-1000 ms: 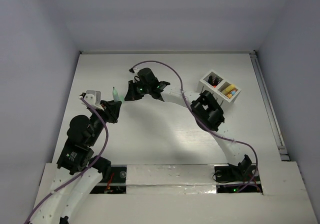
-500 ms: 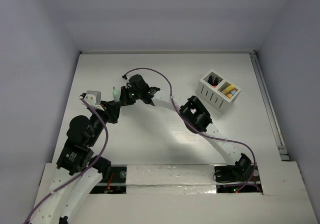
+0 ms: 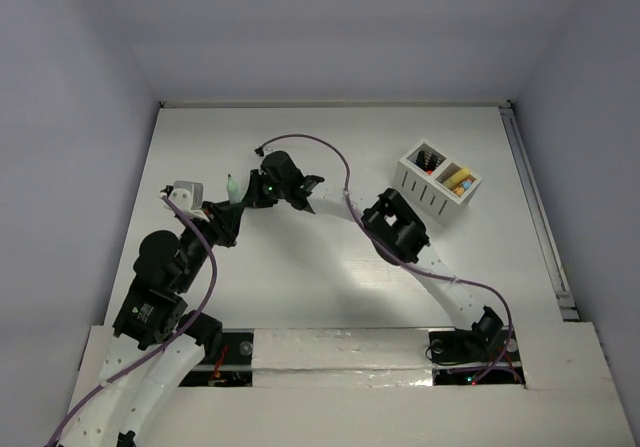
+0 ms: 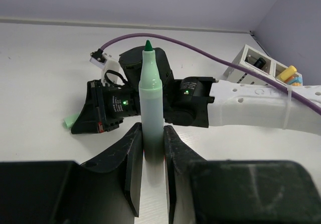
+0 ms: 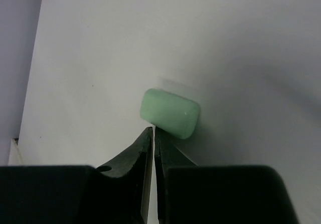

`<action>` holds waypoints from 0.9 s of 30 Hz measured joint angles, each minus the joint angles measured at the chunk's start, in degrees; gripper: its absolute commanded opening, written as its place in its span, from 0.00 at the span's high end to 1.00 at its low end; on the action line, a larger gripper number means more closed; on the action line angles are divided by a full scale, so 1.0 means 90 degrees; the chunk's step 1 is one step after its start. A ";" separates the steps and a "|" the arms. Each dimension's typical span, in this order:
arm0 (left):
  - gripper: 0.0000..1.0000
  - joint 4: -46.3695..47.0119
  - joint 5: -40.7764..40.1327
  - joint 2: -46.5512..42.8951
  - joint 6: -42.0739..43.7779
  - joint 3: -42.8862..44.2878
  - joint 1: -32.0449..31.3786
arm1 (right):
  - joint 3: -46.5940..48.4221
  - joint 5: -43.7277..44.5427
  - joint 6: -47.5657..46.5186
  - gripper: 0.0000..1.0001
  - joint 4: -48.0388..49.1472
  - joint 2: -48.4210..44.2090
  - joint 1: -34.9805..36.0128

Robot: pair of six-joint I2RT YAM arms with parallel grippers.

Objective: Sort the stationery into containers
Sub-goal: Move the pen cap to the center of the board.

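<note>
From above, the left claw [image 3: 227,207] sits toward the left edge of the table [image 3: 330,287], clamped on a mint marker [image 3: 231,186] that stands up out of it. The right arm reaches across from the near right, and its claw [image 3: 250,197] is down just beside the marker. The white box [image 3: 440,179] is near the far right corner, well apart from both claws, with dark things in one compartment and yellow and orange ones in the next.

The left wrist view shows the marker [image 4: 151,108] upright with its green tip on top, pinched low on the barrel between the left claw [image 4: 152,149] fingers. Behind it the right claw [image 4: 100,115] rests low over the table, with a mint cap [image 4: 71,120] beside its tip.

In the right wrist view, the right claw [image 5: 153,132] is closed with nothing between its fingers. The cap [image 5: 169,112] lies on its side just past the tips; whether they touch cannot be told.
</note>
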 measured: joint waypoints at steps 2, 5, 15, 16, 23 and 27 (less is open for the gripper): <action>1.00 0.0000 0.0000 0.0000 0.0002 0.0000 -0.0002 | -0.0141 0.0092 -0.0005 0.88 0.0034 -0.0090 -0.0032; 1.00 0.0000 0.0005 0.0000 0.0002 0.0000 -0.0002 | -0.0260 0.0245 -0.0046 0.86 0.0051 -0.0180 -0.0112; 1.00 0.0002 0.0007 0.0000 0.0002 0.0000 0.0000 | -0.0304 0.0573 -0.0308 0.60 0.0029 -0.0299 -0.0272; 1.00 0.0002 0.0007 0.0000 0.0002 0.0000 -0.0002 | -0.0308 0.0583 -0.0340 0.56 0.0015 -0.0321 -0.0272; 1.00 0.0002 0.0007 0.0000 0.0005 0.0000 -0.0002 | -0.0512 0.0634 -0.0449 0.38 -0.0090 -0.0563 -0.0267; 1.00 0.0002 0.0007 0.0000 0.0005 0.0000 -0.0002 | -0.0345 0.0619 -0.0449 0.37 -0.0308 -0.0544 -0.0265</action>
